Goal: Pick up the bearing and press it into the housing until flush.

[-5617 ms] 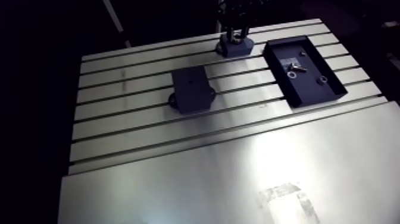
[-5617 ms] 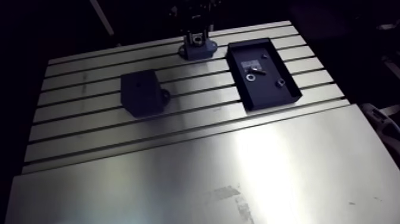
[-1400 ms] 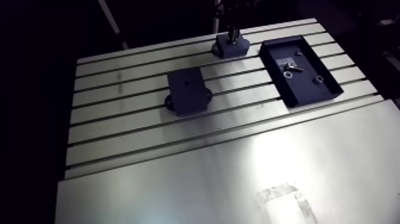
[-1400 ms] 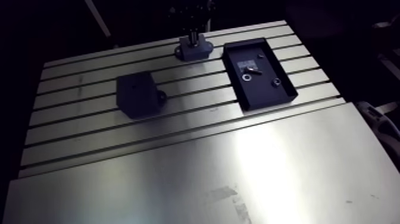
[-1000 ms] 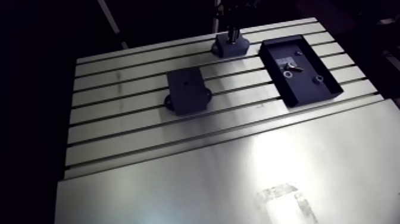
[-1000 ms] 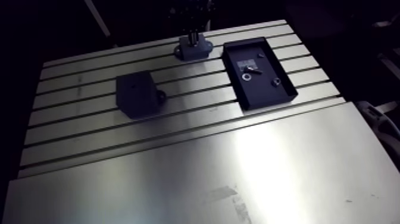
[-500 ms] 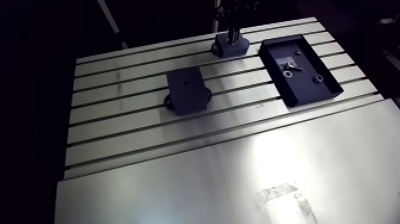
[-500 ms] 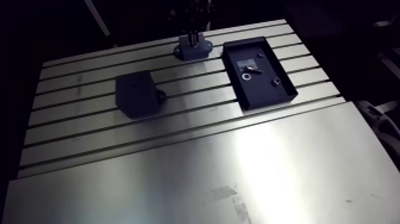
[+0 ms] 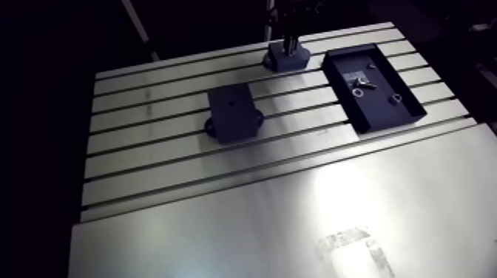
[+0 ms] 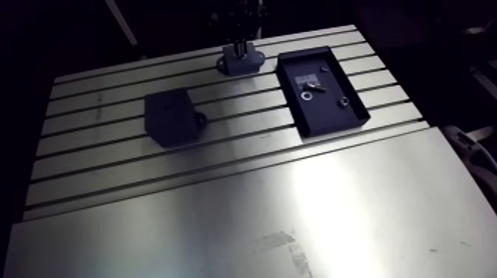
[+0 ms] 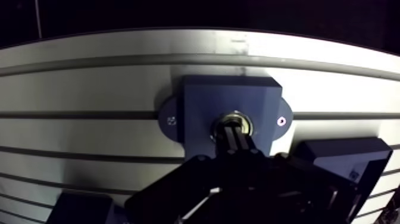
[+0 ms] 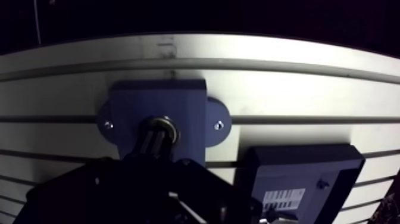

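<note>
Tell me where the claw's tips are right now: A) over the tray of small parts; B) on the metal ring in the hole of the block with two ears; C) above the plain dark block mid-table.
B: in the wrist view the claw, its tips together, points down onto the ring sitting in the hole of the eared block.

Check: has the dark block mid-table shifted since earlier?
No. The dark block keeps the same gap from the tray and the housing; only the view shifted slightly.
</note>
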